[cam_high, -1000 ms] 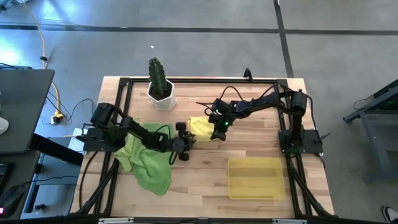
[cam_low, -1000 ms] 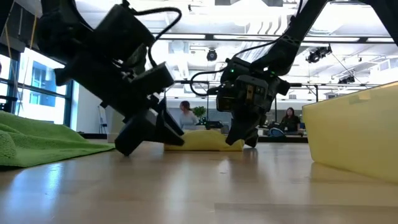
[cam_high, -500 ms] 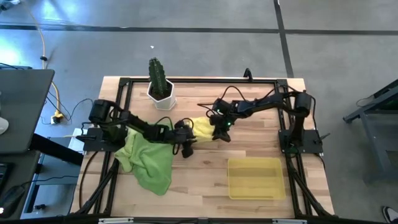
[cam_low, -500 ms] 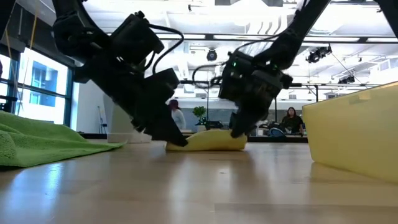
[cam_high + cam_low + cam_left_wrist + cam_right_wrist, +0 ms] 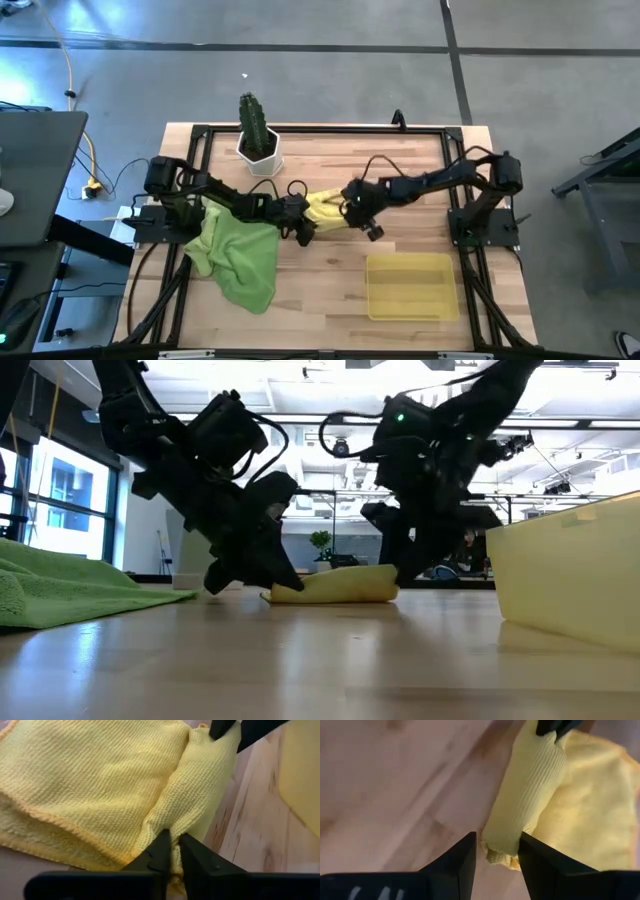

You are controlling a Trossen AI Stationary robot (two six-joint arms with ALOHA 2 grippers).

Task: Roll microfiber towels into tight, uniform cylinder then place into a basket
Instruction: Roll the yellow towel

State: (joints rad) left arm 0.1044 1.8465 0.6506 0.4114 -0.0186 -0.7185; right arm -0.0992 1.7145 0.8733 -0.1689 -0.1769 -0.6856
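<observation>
The yellow towel [image 5: 325,207] lies mid-table, its near part rolled into a short roll [image 5: 335,587] and its flat part [image 5: 90,785] spread on the wood behind. My left gripper [image 5: 303,230] is shut on the roll's left end. My right gripper [image 5: 368,226] is open, with its fingers on either side of the roll's right end [image 5: 500,847]. The two green towels [image 5: 240,258] lie in a heap at the near left. The yellow basket [image 5: 410,286] stands at the near right, with nothing in it. My left gripper pinches the left end of the roll [image 5: 172,862] between its two fingers. The fingers slant down from the table's left and lie along the roll. The roll lies on the table. My right gripper: I cannot tell whether its fingers [image 5: 530,857] touch the roll's right end.
A white pot with a cactus [image 5: 258,140] stands at the far left of the table. The basket wall [image 5: 565,575] rises just right of the roll. Bare wood shows between the roll and the table's near edge.
My left gripper has gone down, onto the yellow towel's left end. My right gripper has gone from the towel's top toward the near right and tipped over. The towel's near part has bunched from a flat lump into a rounded roll.
</observation>
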